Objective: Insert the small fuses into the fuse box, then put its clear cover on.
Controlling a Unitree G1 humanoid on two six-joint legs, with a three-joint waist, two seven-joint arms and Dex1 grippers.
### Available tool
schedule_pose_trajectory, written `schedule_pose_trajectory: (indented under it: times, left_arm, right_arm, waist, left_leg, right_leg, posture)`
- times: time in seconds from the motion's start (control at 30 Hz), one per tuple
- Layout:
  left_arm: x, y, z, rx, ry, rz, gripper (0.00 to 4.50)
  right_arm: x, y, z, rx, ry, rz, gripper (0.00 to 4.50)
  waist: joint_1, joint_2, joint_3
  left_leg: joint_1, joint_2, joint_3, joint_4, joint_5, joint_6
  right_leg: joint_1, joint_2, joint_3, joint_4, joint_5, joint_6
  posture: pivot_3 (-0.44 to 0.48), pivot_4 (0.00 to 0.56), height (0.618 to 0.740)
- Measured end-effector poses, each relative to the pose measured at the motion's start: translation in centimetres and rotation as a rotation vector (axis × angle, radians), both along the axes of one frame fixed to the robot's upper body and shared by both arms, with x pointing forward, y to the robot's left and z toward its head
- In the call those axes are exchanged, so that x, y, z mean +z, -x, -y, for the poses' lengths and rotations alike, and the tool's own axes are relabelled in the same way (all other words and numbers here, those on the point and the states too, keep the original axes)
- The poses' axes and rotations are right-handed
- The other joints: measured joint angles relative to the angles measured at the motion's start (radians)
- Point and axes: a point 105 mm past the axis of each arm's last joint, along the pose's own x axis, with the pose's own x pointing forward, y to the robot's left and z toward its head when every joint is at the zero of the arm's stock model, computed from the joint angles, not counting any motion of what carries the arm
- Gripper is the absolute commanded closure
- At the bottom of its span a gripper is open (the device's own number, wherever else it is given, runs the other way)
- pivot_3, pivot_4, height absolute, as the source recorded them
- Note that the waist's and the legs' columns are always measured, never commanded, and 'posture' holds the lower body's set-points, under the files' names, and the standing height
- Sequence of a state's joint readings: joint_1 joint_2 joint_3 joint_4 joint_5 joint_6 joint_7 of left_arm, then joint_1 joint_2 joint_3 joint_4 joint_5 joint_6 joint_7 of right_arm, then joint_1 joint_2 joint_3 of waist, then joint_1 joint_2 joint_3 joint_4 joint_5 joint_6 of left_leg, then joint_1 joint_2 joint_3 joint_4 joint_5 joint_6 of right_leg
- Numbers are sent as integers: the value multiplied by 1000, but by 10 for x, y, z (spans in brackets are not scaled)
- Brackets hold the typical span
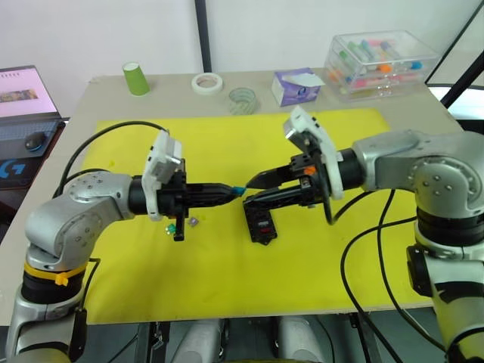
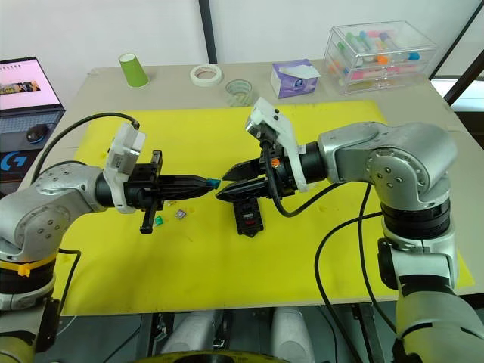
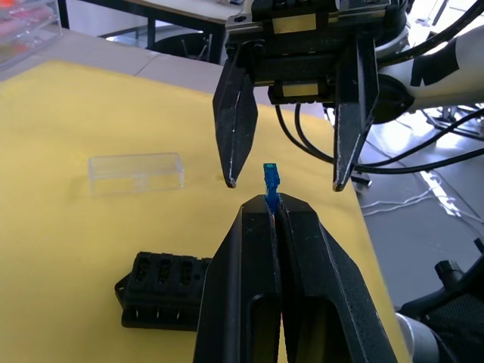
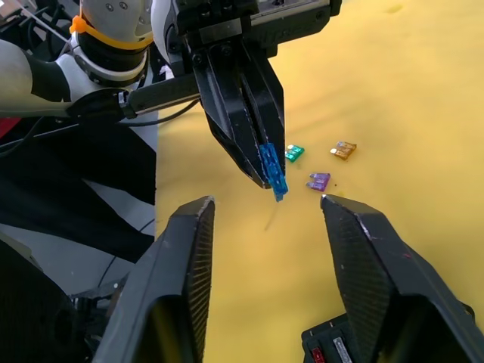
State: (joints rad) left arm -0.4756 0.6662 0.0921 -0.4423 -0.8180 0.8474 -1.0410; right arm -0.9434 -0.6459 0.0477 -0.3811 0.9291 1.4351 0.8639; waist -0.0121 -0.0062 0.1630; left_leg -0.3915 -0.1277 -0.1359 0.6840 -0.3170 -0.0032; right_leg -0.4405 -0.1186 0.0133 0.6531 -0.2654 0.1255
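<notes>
Left eye view, going left to right: left gripper [image 1: 227, 193] left of centre, fingers pinched tight on a blue fuse [image 1: 239, 189] sticking out of the tips. Loose fuses [image 1: 181, 224] just below it on the yellow mat [image 1: 227, 280], green, amber and purple ones in the right wrist view. Fuse box [image 1: 262, 222] dead centre, flat on the mat. Right gripper [image 1: 255, 189] just right of the blue fuse, fingers part open, not touching it. Clear cover [image 3: 136, 173] at mid-left of the left wrist view, beyond the fuse box.
</notes>
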Motion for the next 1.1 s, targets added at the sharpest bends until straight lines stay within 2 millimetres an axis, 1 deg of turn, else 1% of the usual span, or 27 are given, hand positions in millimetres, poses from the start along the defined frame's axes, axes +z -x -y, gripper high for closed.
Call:
schedule_pose_trajectory:
  times: [0.1, 0.2, 0.47, 0.57, 0.63, 1.1]
  left_arm:
    - [0, 0, 0, 0, 0, 1, 4500]
    - [-1, 0, 1, -5, -3, -3, 4500]
    - [-1, -1, 1, 5, -3, -3, 4500]
    - [-1, -1, 1, 10, -3, -3, 4500]
    - [-1, -1, 1, 11, -4, -3, 4500]
    - [-4, 0, 3, 3, -16, -10, 4500]
  right_arm:
    - [2, 0, -1, 0, -2, 3, 2009]
    - [2, 0, -1, 1, -6, -2, 2495]
    - [2, -1, -1, -5, -6, -4, 2495]
    - [2, -1, -1, -2, -9, -2, 3023]
    - [3, -1, -2, 0, -13, 3, 3665]
    - [2, -3, -5, 7, -15, 14, 3665]
  waist:
    - [0, 0, 0]
    - [0, 0, 0]
    - [0, 0, 0]
    - [0, 0, 0]
    - [0, 0, 0]
    - [0, 0, 0]
  left_leg:
    - [0, 0, 0, 0, 0, 0]
    - [0, 0, 0, 0, 0, 0]
    - [0, 0, 0, 0, 0, 0]
    - [0, 0, 0, 0, 0, 0]
    - [0, 0, 0, 0, 0, 0]
    - [0, 0, 0, 0, 0, 0]
  right_leg:
    - [0, 0, 0, 0, 0, 0]
    - [0, 0, 0, 0, 0, 0]
    - [0, 0, 0, 0, 0, 0]
    - [0, 0, 0, 0, 0, 0]
    - [0, 0, 0, 0, 0, 0]
    - [0, 0, 0, 0, 0, 0]
  posture:
    - [0, 150, 740]
    - [0, 150, 740]
    - [0, 150, 740]
    - [0, 150, 740]
    - [0, 150, 740]
    - [0, 150, 740]
